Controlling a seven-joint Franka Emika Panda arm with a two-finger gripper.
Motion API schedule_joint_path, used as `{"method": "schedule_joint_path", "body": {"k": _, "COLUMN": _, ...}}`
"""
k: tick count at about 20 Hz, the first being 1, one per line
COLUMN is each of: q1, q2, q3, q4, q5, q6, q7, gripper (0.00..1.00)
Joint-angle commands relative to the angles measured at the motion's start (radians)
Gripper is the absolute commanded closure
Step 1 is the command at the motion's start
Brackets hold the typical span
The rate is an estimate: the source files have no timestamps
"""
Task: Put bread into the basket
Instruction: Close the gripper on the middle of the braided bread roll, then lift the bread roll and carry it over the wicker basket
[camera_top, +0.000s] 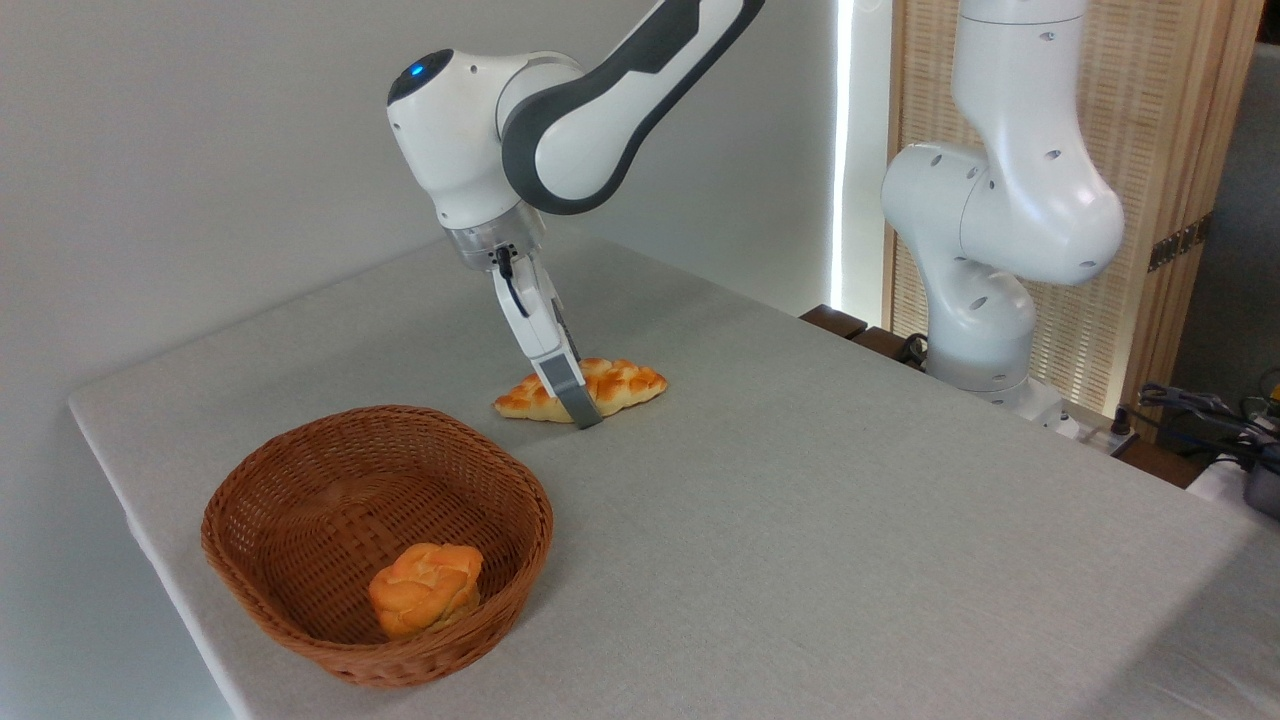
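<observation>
The bread (622, 382), a braided golden loaf with pointed ends, lies flat on the grey table beyond the basket. My gripper (586, 405) reaches down over the loaf's middle. Its near grey finger (574, 390) stands against the loaf's front side, with the tip at the tabletop. The far finger is hidden behind the loaf, so I cannot see how wide the jaws stand. The basket (300, 470), round brown wicker with a thick rim, sits near the table's front left corner, a short way left of and in front of the bread.
A small round orange bun (427, 588) lies inside the basket at its near right side. The base of my own white robot arm (1000, 230) stands at the table's far right edge. Cables and dark equipment (1215, 420) lie at the far right. The table's left edge runs close to the basket.
</observation>
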Motion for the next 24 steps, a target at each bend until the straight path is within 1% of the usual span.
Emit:
{"method": "schedule_joint_path", "body": {"k": 1, "q1": 0.006, "q2": -0.014, "q3": 0.0, "q4": -0.018, "q5": -0.002, "q6": 0.029, "q7": 0.022, "gripper": 0.8}}
{"method": "schedule_joint_path", "body": {"k": 3, "q1": 0.006, "q2": -0.014, "q3": 0.0, "q4": -0.002, "q5": -0.001, "q6": 0.011, "q7": 0.023, "gripper": 0.8}}
{"method": "schedule_joint_path", "body": {"k": 4, "q1": 0.006, "q2": -0.014, "q3": 0.003, "q4": 0.024, "q5": -0.001, "q6": -0.02, "q7": 0.023, "gripper": 0.8}}
{"method": "schedule_joint_path", "body": {"k": 6, "q1": 0.006, "q2": -0.012, "q3": 0.015, "q4": 0.108, "q5": -0.001, "q6": -0.137, "q7": 0.043, "gripper": 0.8}}
{"method": "schedule_joint_path", "body": {"k": 7, "q1": 0.006, "q2": -0.009, "q3": 0.037, "q4": 0.162, "q5": -0.001, "q6": -0.211, "q7": 0.072, "gripper": 0.8}}
{"method": "schedule_joint_path", "body": {"k": 8, "q1": 0.006, "q2": -0.008, "q3": 0.072, "q4": 0.205, "q5": -0.001, "q6": -0.269, "q7": 0.109, "gripper": 0.79}}
{"method": "schedule_joint_path", "body": {"k": 10, "q1": 0.006, "q2": -0.006, "q3": 0.133, "q4": 0.285, "q5": -0.013, "q6": -0.322, "q7": 0.157, "gripper": 0.79}}
{"method": "schedule_joint_path", "body": {"k": 11, "q1": 0.006, "q2": -0.003, "q3": 0.155, "q4": 0.313, "q5": -0.014, "q6": -0.324, "q7": 0.152, "gripper": 0.79}}
{"method": "schedule_joint_path", "body": {"k": 12, "q1": 0.007, "q2": 0.002, "q3": 0.164, "q4": 0.339, "q5": -0.016, "q6": -0.319, "q7": 0.143, "gripper": 0.78}}
{"method": "schedule_joint_path", "body": {"k": 14, "q1": 0.007, "q2": 0.043, "q3": 0.187, "q4": 0.383, "q5": -0.024, "q6": -0.286, "q7": 0.05, "gripper": 0.74}}
{"method": "schedule_joint_path", "body": {"k": 18, "q1": 0.007, "q2": 0.155, "q3": 0.19, "q4": 0.461, "q5": -0.028, "q6": -0.097, "q7": -0.246, "gripper": 0.71}}
{"method": "schedule_joint_path", "body": {"k": 19, "q1": 0.007, "q2": 0.184, "q3": 0.19, "q4": 0.489, "q5": -0.028, "q6": -0.051, "q7": -0.303, "gripper": 0.7}}
{"method": "schedule_joint_path", "body": {"k": 20, "q1": 0.009, "q2": 0.218, "q3": 0.19, "q4": 0.518, "q5": -0.027, "q6": -0.011, "q7": -0.34, "gripper": 0.69}}
{"method": "schedule_joint_path", "body": {"k": 22, "q1": 0.009, "q2": 0.271, "q3": 0.19, "q4": 0.561, "q5": -0.022, "q6": 0.017, "q7": -0.362, "gripper": 0.69}}
{"method": "schedule_joint_path", "body": {"k": 24, "q1": 0.011, "q2": 0.298, "q3": 0.19, "q4": 0.568, "q5": -0.019, "q6": 0.046, "q7": -0.369, "gripper": 0.67}}
